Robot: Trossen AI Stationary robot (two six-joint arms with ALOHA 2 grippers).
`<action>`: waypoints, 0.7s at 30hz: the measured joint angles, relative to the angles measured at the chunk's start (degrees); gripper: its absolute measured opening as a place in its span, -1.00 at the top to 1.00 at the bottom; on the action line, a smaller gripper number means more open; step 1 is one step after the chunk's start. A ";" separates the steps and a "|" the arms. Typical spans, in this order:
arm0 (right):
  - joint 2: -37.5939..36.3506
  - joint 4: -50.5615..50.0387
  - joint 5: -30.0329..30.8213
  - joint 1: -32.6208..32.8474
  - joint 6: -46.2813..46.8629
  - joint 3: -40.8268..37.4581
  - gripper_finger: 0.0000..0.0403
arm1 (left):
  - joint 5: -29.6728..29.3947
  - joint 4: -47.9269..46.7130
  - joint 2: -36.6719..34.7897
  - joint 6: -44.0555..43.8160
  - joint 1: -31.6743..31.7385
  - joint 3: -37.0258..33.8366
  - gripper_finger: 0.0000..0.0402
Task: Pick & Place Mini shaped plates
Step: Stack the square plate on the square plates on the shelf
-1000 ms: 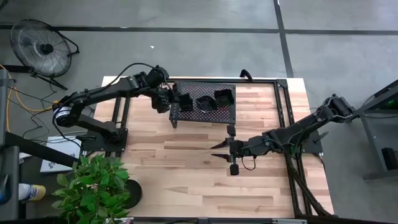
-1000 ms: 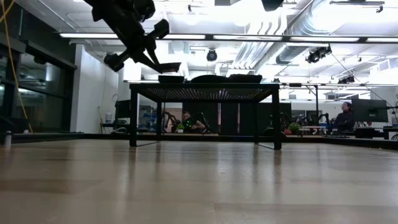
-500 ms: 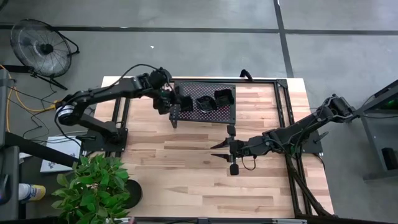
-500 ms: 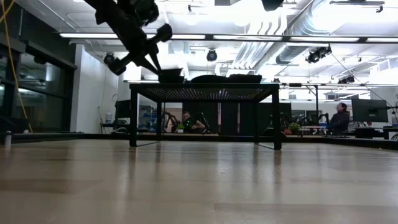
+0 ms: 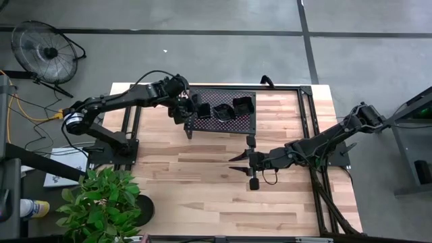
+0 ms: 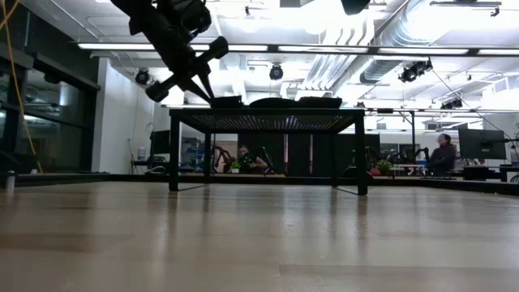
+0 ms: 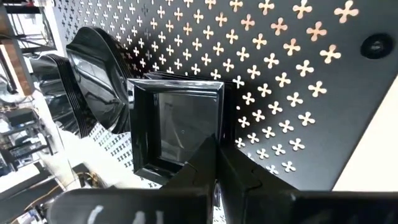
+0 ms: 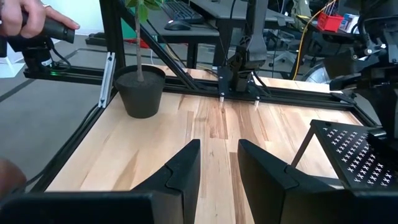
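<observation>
A black perforated rack stands on the far middle of the wooden table. On it are a stack of square black plates, a round stack and a second square stack. My left gripper is at the rack's left end, shut on the top square plate. In the low view the left gripper slants down onto that plate. The round plates stand just to the right of it. My right gripper hovers open over mid-table. My left gripper pinches the top square plate by its rim, on the side facing the arm. The fingers come slanting down from the table's left. The plate lies about level on the stack of square plates on the rack.
The rack's top is bare beyond the plates. Bare wooden tabletop lies ahead of the right gripper, with a potted plant at the left edge. Black frame rails border the table. A person's hand shows beyond it.
My left gripper has moved down and toward the rack, still shut on the square plate. The plate, held tilted above the rack's left end a second ago, now rests on the stack of square plates.
</observation>
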 joint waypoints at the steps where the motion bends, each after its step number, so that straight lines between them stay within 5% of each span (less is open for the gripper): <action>1: 0.00 -0.01 0.00 0.01 0.01 0.00 0.49 | 0.01 0.18 0.01 0.02 0.00 0.00 0.99; 21: 0.00 -0.42 -0.42 0.00 0.02 0.00 0.49 | -0.44 1.19 0.04 -3.56 0.00 -0.02 0.99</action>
